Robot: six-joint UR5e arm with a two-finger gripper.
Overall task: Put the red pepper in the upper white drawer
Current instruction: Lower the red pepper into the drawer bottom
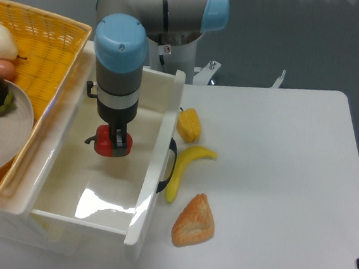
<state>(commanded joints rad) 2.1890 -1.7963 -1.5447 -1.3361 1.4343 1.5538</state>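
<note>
The red pepper (105, 142) is glossy, with a short dark stem pointing left. My gripper (113, 142) is shut on it from above, holding it inside the open upper white drawer (106, 204), over the drawer's middle. The drawer's glossy floor shows beneath the pepper; whether the pepper touches it I cannot tell. The drawer's dark loop handle (167, 166) sits on its right-hand front panel. The arm's grey and blue wrist is above the fingers.
A yellow wicker basket (41, 51) stands left of the drawer, holding a plate (16, 125) with a dark fruit, an egg and a white item. On the table right of the drawer lie a yellow pepper (189, 124), a banana (186, 167) and a croissant (194, 221).
</note>
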